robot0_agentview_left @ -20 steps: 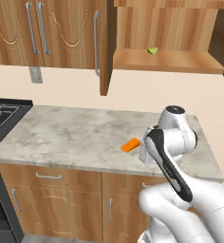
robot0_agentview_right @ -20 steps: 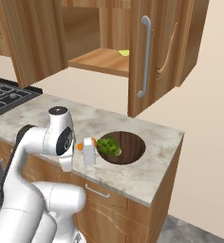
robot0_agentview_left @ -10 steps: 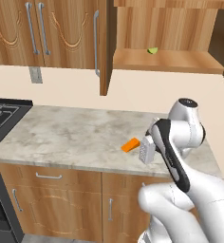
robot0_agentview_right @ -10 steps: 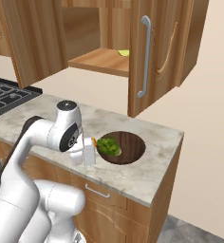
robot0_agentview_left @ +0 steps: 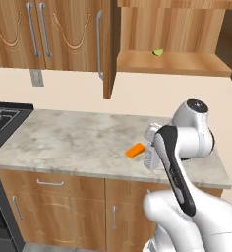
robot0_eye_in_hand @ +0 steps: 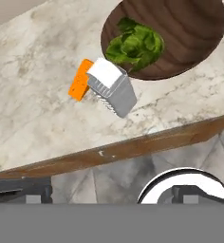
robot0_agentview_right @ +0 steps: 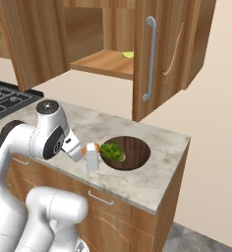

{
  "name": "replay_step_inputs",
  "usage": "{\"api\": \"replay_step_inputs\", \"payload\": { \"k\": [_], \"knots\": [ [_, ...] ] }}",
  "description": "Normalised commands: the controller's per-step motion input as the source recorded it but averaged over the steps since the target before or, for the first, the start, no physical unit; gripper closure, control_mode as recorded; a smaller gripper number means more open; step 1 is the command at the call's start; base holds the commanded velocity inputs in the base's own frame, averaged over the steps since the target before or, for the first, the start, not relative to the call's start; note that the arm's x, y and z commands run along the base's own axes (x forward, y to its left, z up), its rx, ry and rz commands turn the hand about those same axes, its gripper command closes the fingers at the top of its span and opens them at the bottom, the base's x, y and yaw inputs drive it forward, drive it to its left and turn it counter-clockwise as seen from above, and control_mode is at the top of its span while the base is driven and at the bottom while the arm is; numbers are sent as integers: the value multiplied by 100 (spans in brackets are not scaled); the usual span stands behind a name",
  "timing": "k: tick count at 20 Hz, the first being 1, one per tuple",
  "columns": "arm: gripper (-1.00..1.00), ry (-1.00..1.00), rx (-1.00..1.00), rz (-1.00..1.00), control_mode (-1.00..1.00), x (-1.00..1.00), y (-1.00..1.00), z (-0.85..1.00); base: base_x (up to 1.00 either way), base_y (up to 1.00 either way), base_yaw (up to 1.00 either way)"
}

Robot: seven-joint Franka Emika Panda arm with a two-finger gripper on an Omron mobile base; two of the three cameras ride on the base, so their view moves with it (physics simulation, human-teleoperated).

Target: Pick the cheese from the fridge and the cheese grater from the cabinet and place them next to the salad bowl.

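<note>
A: Report the claw status.

B: The claw itself is partly visible in both base views, and the hand view shows its fingertips at the bottom edge. The fingers are wide apart. The grater appears to stand free on the tabletop, so the claw probably holds nothing, but that is a judgement.

A: Locate the task items, nearest first.

B: The cheese grater point(robot0_eye_in_hand: 113, 88) stands near the front edge of the tabletop point(robot0_agentview_left: 64, 142), upright or close to it. The cheese point(robot0_eye_in_hand: 80, 79) lies flat just beside it, touching or nearly touching. The salad bowl point(robot0_agentview_right: 135, 152) sits just beyond the grater, with its greens on the side facing the grater. In the right base view the grater point(robot0_agentview_right: 92, 156) is just beside the bowl rim. In the left base view the cheese point(robot0_agentview_left: 135, 149) shows next to the grater point(robot0_agentview_left: 151, 151).

A: And further back?

B: The cabinet point(robot0_agentview_right: 152, 59) hangs above the tabletop with its door open. A small green item point(robot0_agentview_left: 158, 52) rests on its shelf. The fridge is not within these views.

A: Which step is in hand?

B: Both items sit next to the bowl, so placement looks complete. The step is release and withdrawal.

A: Next move requirements?

B: Lift the hand straight clear. Avoid brushing the grater, which could tip toward the tabletop edge.
</note>
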Motion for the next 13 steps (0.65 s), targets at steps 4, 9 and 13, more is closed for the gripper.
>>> {"api": "replay_step_inputs", "payload": {
  "k": [4, 9, 13],
  "knots": [
    [-100, -4, -12, 44, -100, -36, 100, 0, 0, 0, 0],
    [-100, -5, -25, 34, -100, -47, 100, -21, 0, 0, 0],
    [-100, 4, -9, 13, -100, -11, 100, -27, 0, 0, 0]
  ]
}}
